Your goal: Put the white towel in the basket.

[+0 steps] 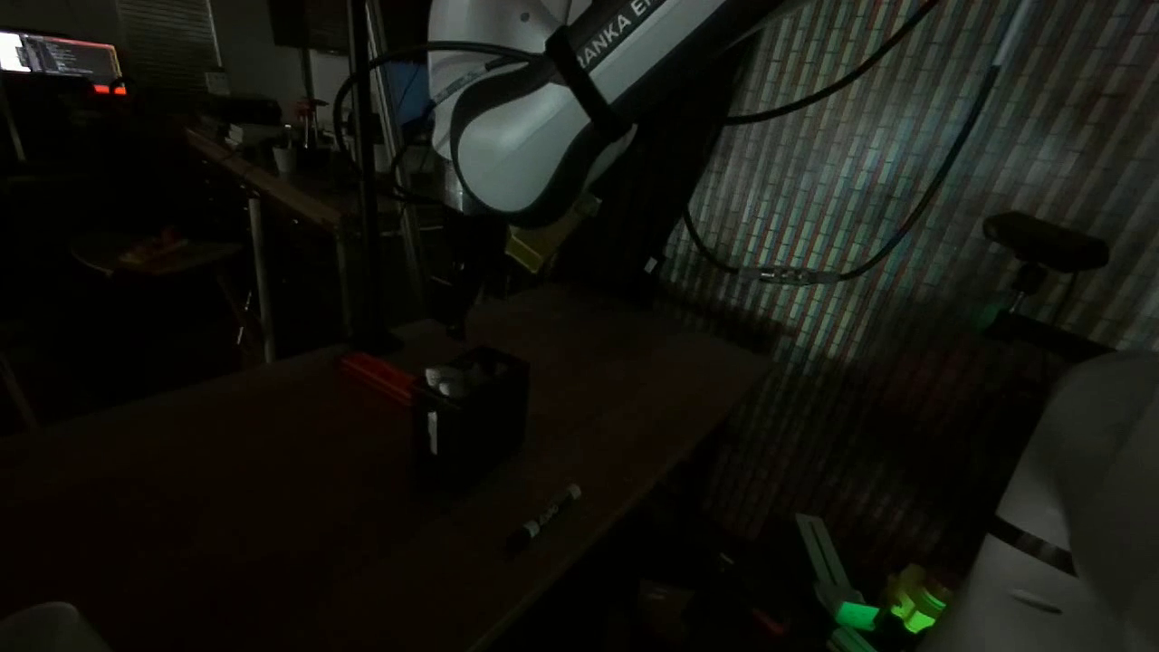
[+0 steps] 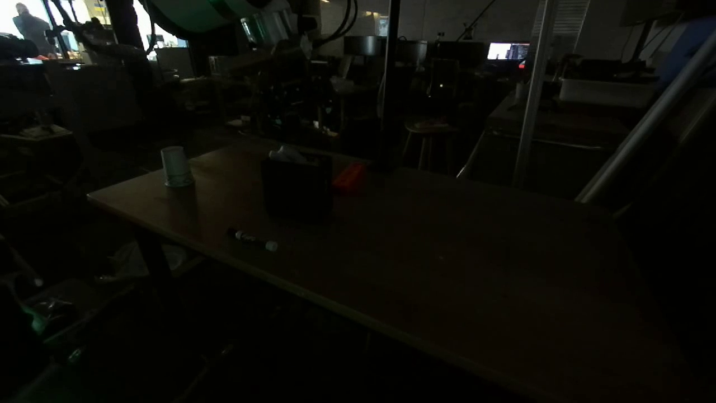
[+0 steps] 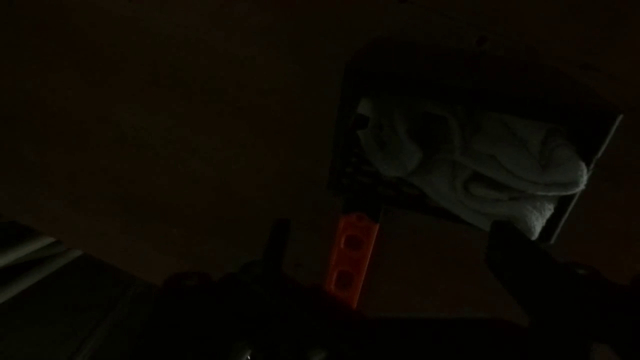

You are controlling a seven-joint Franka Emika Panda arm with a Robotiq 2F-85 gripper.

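Towel (image 3: 470, 162) — below the hand (image 3: 390, 226)

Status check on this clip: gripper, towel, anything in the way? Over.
Gripper open, nothing visibly held. White towel in black basket, part above the rim. Red bar beside basket, probably not in the way.

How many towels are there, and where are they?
1 that I can see: the white towel is bunched up inside the basket, with a bit poking out the top. More could be hidden underneath or in the dark.
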